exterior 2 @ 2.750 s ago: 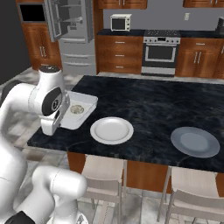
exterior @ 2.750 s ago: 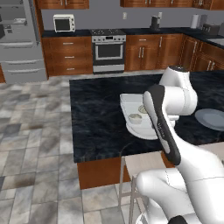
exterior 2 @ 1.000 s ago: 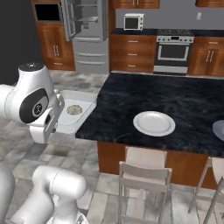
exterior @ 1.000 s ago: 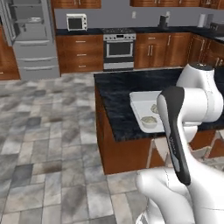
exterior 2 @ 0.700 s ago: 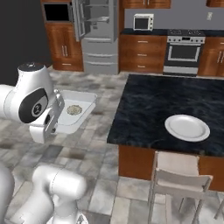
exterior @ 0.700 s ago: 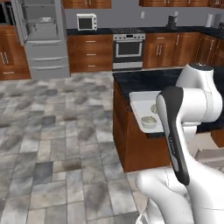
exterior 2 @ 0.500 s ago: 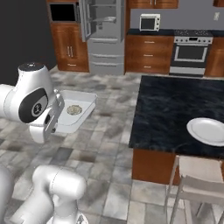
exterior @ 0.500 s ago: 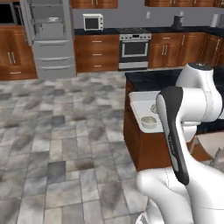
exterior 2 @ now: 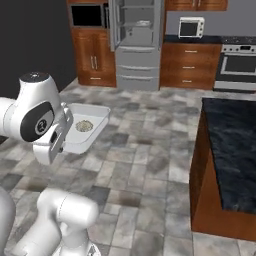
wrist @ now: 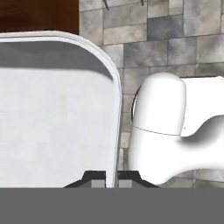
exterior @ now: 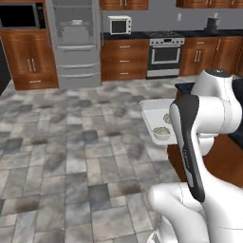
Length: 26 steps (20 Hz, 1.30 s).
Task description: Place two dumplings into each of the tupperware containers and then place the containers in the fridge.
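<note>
One tupperware container hangs in the air over the tiled floor, held level in front of the arm. Two dumplings lie inside it; they look like a pale lump in the right base view. My gripper is shut on the raised rim of the container, with one fingertip on either side of the edge. The fridge stands at the far wall, and its upper door is swung open on grey shelves.
The dark-topped island lies to my right, with its corner close by. Along the back wall are wooden cabinets, a microwave, a steel stove and a black wall oven. Open tiled floor stretches toward the fridge.
The base has driven away from the island, so the whole scene has slid: the island has moved off to the right and the fridge is nearer. The container stays gripped in the same pose.
</note>
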Available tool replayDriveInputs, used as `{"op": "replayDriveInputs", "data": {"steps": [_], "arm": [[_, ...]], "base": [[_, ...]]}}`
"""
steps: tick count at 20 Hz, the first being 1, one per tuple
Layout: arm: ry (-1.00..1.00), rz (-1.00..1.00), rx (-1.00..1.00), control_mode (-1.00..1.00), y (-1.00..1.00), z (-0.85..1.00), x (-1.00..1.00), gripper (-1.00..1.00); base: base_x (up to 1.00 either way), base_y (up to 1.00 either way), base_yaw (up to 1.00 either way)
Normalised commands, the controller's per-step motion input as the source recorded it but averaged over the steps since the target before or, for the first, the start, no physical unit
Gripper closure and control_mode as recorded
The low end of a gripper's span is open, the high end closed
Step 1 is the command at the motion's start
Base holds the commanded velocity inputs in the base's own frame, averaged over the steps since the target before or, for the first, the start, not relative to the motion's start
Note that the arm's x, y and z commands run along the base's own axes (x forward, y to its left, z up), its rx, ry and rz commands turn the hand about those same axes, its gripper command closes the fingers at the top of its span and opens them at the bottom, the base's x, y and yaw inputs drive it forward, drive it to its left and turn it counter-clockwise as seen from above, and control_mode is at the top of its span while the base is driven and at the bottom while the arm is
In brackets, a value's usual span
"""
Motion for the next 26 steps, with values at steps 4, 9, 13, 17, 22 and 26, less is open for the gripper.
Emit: {"op": "replayDriveInputs", "data": {"steps": [4,9,13,17,22,26], "arm": [[0.00,0.00,0.00,1.00,0.00,0.00,0.00,1.00],[0.00,0.00,0.00,1.00,0.00,0.00,0.00,1.00],[0.00,0.00,0.00,1.00,0.00,0.00,0.00,1.00],[0.00,0.00,0.00,1.00,0.00,0.00,0.00,1.00],[0.00,0.00,0.00,1.00,0.00,0.00,0.00,1.00],[0.00,0.00,0.00,1.00,0.00,0.00,0.00,1.00]], "base": [[1.00,1.00,-0.03],[1.00,0.70,-0.07],[1.00,0.16,-0.21],[1.00,0.04,-0.17],[1.00,0.11,0.29],[1.00,0.00,0.24]]}}
